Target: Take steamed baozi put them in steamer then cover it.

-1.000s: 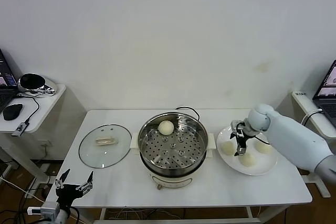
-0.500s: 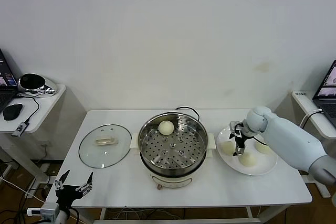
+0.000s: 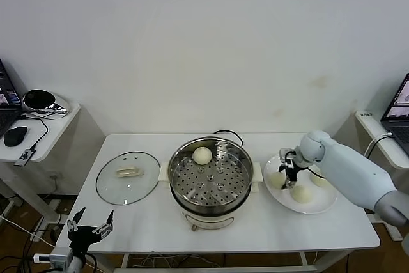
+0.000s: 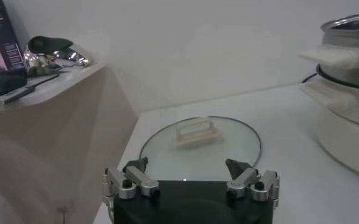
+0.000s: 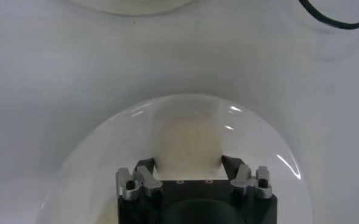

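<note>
Closing on the plate's (image 3: 324, 203) leftmost baozi (image 5: 187, 143), the right gripper's (image 5: 188, 168) previously wide jaws are now starting to shut around it.
Second bun's transfer begins; left gripper (image 4: 191, 175) idles, fingers spread, near the glass lid (image 4: 199, 141).

No legible text, label, brand, number or sign appears in any view. The steamer (image 3: 210, 180), the glass lid (image 3: 128, 177), the plate (image 3: 324, 201) and the table (image 3: 255, 228) carry no readable markings. The laptop screen (image 3: 399, 103) at the robot's right and the monitor (image 3: 5, 94) at its left show coloured content too small to read. A small white tag (image 3: 365, 115) on the right side table bears dark marks that cannot be made out. In the left wrist view the monitor (image 4: 2, 45) shows only pink blur.
</note>
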